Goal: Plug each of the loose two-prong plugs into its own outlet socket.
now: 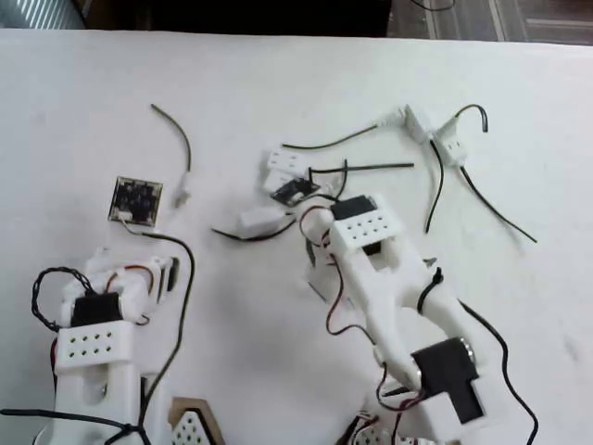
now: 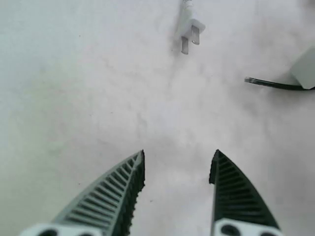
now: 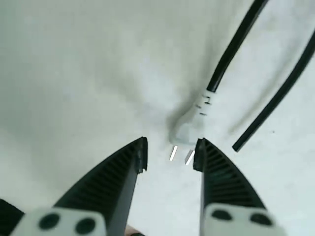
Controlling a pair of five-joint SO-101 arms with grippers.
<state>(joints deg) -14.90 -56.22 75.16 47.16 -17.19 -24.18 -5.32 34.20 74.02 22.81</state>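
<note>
Right pincer (image 3: pixel 171 150) gapes empty, tips flanking the prongs (image 3: pixel 173 153) of a white plug (image 3: pixel 183 129) on the counter (image 3: pixel 74 64) (nearer one finger); closing now could pinch only prongs and skid it. Left pincer (image 2: pixel 178 162): open, empty.

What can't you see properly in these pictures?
1. Left wrist view: the white block is cut off by the picture's edge, so I cannot tell if it is a socket.
2. High view: the white pieces by the cords are too small to tell plugs from sockets.
3. High view: the wrist housing hides what lies under it.
4. Right wrist view: I cannot tell whether the right gripper touches the plug.
</note>
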